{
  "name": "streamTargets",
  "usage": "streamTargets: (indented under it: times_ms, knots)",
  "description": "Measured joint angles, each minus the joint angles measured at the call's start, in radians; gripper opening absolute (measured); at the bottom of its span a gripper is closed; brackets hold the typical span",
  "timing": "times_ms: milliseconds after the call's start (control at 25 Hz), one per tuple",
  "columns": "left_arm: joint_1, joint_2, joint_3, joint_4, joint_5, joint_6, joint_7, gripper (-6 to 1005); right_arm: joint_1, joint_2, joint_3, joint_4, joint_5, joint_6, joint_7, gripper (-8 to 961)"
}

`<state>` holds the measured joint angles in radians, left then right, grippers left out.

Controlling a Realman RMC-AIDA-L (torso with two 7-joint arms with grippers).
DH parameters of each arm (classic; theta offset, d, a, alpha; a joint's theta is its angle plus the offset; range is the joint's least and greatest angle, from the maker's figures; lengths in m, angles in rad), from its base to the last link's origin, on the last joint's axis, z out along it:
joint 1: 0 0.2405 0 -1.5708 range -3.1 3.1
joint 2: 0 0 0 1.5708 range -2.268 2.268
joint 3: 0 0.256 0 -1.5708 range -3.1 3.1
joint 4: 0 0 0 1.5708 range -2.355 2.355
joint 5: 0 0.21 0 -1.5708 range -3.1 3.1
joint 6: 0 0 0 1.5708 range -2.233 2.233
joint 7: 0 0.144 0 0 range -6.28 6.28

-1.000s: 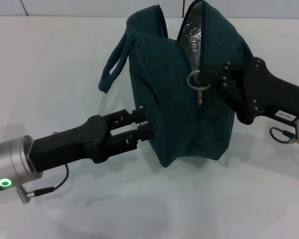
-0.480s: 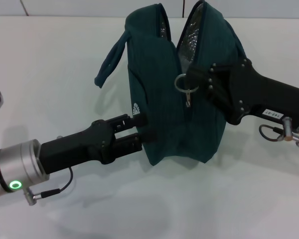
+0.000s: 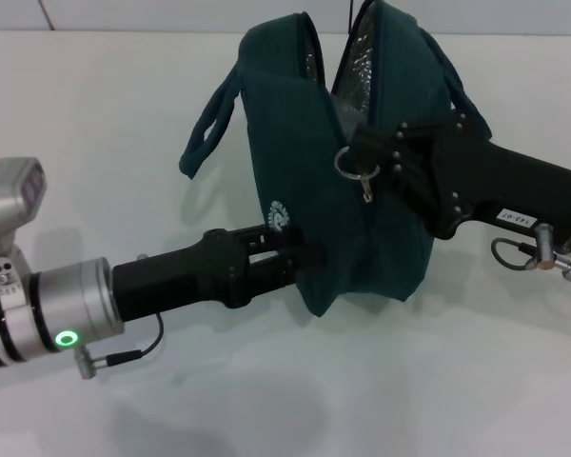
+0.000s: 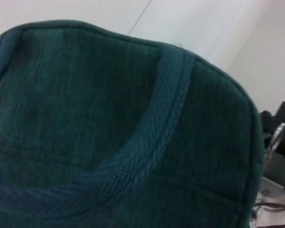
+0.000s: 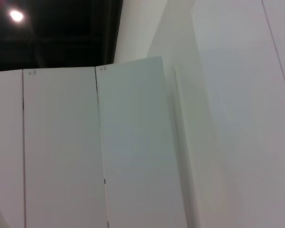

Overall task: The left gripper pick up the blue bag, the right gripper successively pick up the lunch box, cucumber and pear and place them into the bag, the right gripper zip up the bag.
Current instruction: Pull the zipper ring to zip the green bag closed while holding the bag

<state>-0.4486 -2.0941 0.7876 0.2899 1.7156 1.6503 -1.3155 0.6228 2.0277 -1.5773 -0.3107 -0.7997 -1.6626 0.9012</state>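
The blue bag (image 3: 343, 219) stands tilted on the white table, its top partly unzipped so the silver lining (image 3: 354, 67) shows. My left gripper (image 3: 300, 259) comes in from the left and is closing on the bag's lower side, just below the round white logo (image 3: 280, 215). In the left wrist view the bag (image 4: 85, 104) fills the picture. My right gripper (image 3: 364, 152) reaches in from the right and is shut on the zipper pull (image 3: 350, 164), whose ring hangs beside the fingertips. The lunch box, cucumber and pear are out of view.
One loop handle (image 3: 205, 119) hangs off the bag's left side over the table (image 3: 95, 105). Silver cable connectors (image 3: 542, 255) hang under the right arm. The right wrist view shows only white panels (image 5: 133, 152) and a dark ceiling.
The left arm has pushed further right along the table, and the bag's logo has turned into view. The right gripper and zipper ring have shifted left with the bag.
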Motion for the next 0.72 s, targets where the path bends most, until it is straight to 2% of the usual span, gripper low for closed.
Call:
streamTargets:
  times_ms: [280, 480, 720]
  knots:
    - [-0.022, -0.001, -0.001, -0.02, -0.004, -0.043, -0.001, 422, 0.0, 0.0, -0.002, -0.007, 0.009, 0.001, 0.005, 17]
    - [-0.023, 0.0, -0.003, -0.016, -0.005, -0.045, 0.002, 191, -0.002, 0.0, -0.009, -0.012, 0.025, 0.0, 0.005, 16]
    - [-0.029, 0.001, 0.021, -0.013, 0.0, -0.044, 0.012, 83, -0.006, 0.0, -0.008, -0.012, 0.047, 0.001, 0.004, 9]
